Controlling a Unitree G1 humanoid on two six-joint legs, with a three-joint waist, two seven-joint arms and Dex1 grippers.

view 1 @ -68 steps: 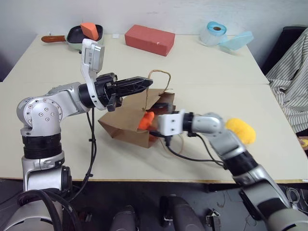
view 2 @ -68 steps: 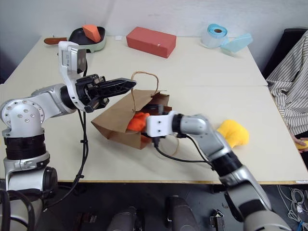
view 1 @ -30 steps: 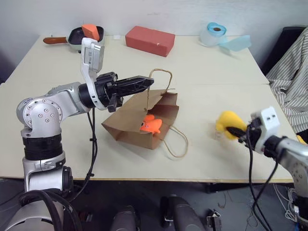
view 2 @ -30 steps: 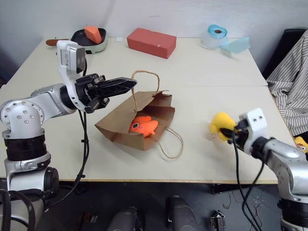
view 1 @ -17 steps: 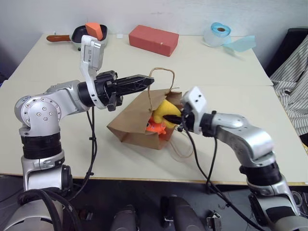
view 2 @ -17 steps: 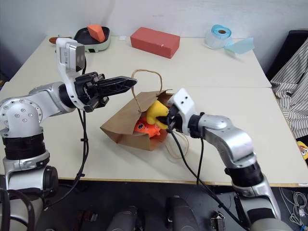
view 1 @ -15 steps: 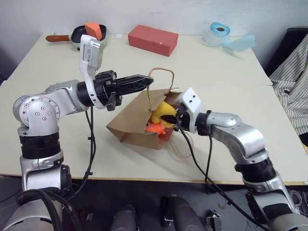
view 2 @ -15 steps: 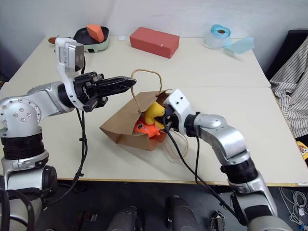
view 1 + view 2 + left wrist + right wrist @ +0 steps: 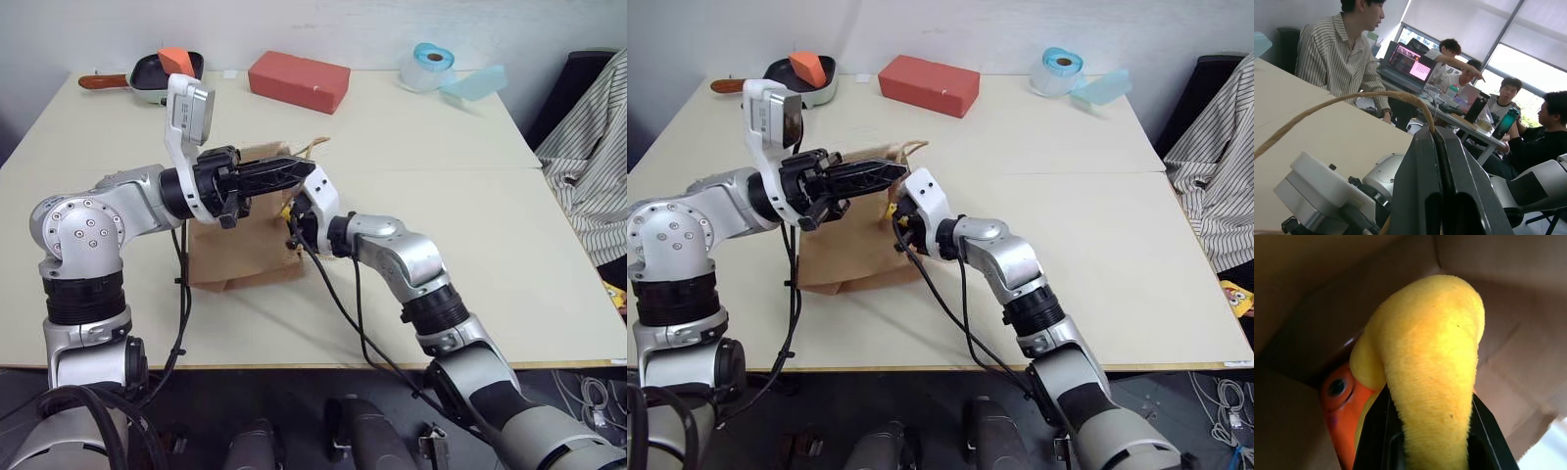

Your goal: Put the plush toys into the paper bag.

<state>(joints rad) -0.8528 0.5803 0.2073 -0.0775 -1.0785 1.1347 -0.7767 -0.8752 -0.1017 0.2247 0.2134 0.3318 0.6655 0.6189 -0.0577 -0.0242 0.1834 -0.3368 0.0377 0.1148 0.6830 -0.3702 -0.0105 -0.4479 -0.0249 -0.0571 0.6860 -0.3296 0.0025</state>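
Note:
The brown paper bag [image 9: 235, 245] lies on its side on the table, mouth toward my right arm. Its cord handle [image 9: 1352, 98] is pinched in my left gripper [image 9: 304, 166], which is shut and held above the bag. My right gripper [image 9: 292, 223] reaches into the bag's mouth, shut on the fluffy yellow plush toy [image 9: 1430, 362]. A sliver of yellow [image 9: 890, 209] shows at the mouth. In the right wrist view the orange plush toy [image 9: 1339, 401], with its eye, lies inside the bag just behind the yellow one.
A red brick-shaped block [image 9: 299, 81] and a pan [image 9: 147, 70] holding an orange wedge stand at the table's back. A blue tape roll [image 9: 427, 65] sits back right. A person in a striped shirt sits at the right side. Several people sit at desks in the left wrist view.
My right gripper has carried the yellow toy leftward and deeper into the bag's mouth. The bag has been pushed left and bunched up. My left gripper has stayed in place.

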